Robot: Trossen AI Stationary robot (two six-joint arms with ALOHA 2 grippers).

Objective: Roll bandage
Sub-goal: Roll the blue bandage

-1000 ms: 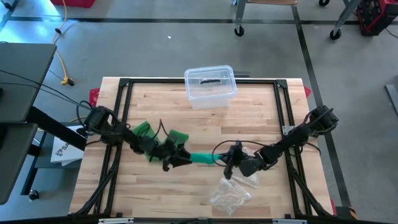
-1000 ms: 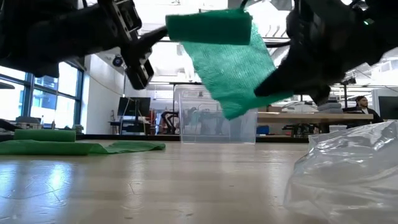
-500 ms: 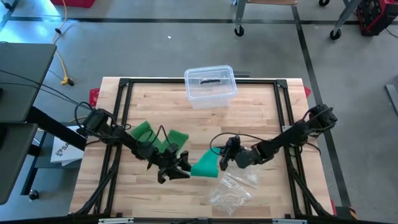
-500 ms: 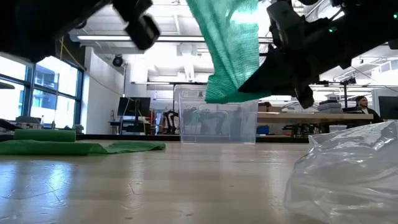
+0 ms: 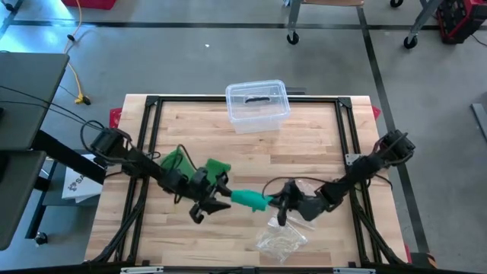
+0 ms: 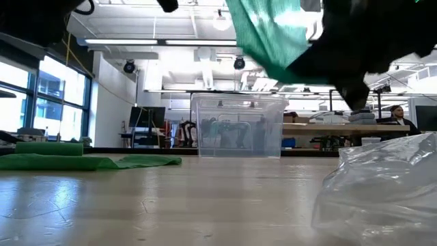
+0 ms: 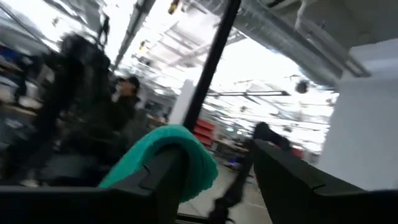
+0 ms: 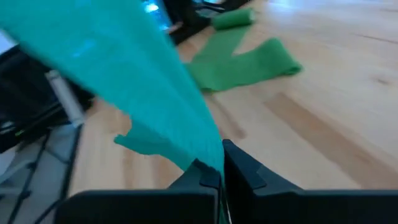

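I see the teal bandage raised off the tabletop, stretched between my two arms near the front middle. One end drapes rounded over a left finger; the other hangs as loose mesh cloth, pinched at its edge.

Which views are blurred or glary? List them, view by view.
Left wrist view: smeared throughout, bright ceiling lights behind the teal bandage. Right wrist view: the bandage is soft, the green strip on the table fairly clear. Low view: backlit, arms in silhouette, plastic bag glinting. High view: even and sharp.
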